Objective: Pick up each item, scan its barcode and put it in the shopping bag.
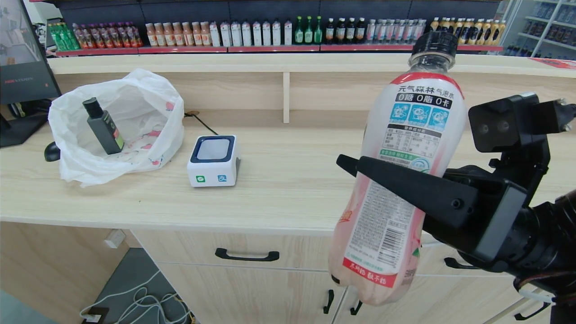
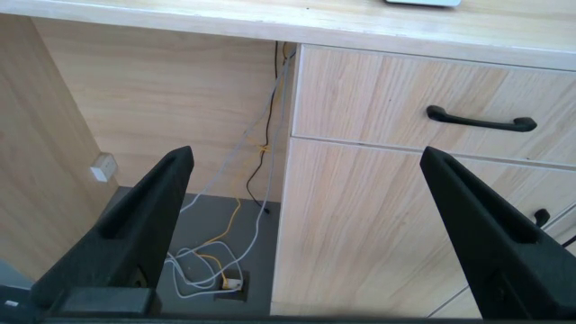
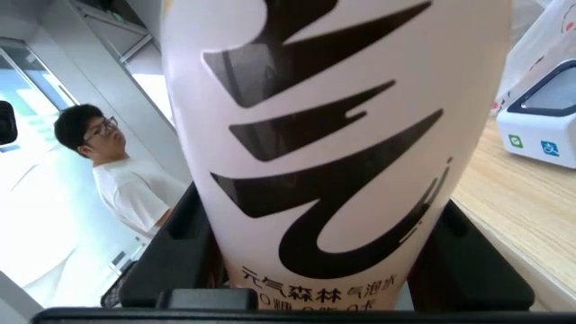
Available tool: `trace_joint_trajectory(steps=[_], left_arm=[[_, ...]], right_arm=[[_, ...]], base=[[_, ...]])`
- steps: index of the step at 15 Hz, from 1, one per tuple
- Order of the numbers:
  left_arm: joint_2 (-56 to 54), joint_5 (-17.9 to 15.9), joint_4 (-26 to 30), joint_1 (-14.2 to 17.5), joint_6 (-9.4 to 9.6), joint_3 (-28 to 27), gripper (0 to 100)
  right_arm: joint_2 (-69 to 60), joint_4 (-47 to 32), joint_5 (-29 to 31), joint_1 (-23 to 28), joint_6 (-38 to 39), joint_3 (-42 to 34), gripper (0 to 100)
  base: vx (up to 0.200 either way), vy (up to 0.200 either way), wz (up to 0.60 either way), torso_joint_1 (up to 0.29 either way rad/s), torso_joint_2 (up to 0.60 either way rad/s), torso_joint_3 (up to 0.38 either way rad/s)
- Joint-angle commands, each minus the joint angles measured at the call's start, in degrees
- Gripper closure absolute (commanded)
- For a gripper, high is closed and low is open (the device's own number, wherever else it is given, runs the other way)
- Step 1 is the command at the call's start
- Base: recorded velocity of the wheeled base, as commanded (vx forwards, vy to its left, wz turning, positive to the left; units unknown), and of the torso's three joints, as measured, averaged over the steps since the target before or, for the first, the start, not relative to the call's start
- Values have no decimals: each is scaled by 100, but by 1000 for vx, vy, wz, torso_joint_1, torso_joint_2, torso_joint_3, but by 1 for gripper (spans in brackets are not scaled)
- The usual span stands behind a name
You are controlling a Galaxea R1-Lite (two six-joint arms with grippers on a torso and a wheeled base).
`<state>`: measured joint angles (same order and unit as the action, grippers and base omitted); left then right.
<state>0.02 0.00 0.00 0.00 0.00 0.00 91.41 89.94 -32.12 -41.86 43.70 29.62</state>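
My right gripper (image 1: pixel 382 177) is shut on a pink drink bottle (image 1: pixel 400 180) with a black cap, held upright in the air in front of the counter's right half, its barcode facing me. The same bottle (image 3: pixel 333 144) looms close in the right wrist view, clamped between the fingers. A white barcode scanner (image 1: pixel 213 160) sits on the counter (image 1: pixel 288 189), left of the bottle. Further left, a white shopping bag (image 1: pixel 118 126) lies open with a dark bottle (image 1: pixel 103 126) inside. My left gripper (image 2: pixel 306 234) hangs open below the counter, facing the cabinet drawers.
A monitor (image 1: pixel 22 58) stands at the far left of the counter. A raised wooden ledge (image 1: pixel 288 67) runs along the back, with shelves of drinks (image 1: pixel 270 31) behind. Drawers with black handles (image 1: pixel 246 256) sit under the counter, and cables (image 1: pixel 139 301) lie on the floor.
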Motion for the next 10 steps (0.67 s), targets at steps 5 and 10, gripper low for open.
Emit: trace_joint_trajectory(steps=[5, 10], left_arm=[[-2, 0, 0, 0, 0, 0, 0], [-2, 0, 0, 0, 0, 0, 0]], right_arm=[[26, 6, 57, 47, -187, 44, 100], [18, 6, 681, 91, -582, 44, 100]], base=[[0, 0, 0, 0, 0, 0], [0, 0, 0, 0, 0, 0]])
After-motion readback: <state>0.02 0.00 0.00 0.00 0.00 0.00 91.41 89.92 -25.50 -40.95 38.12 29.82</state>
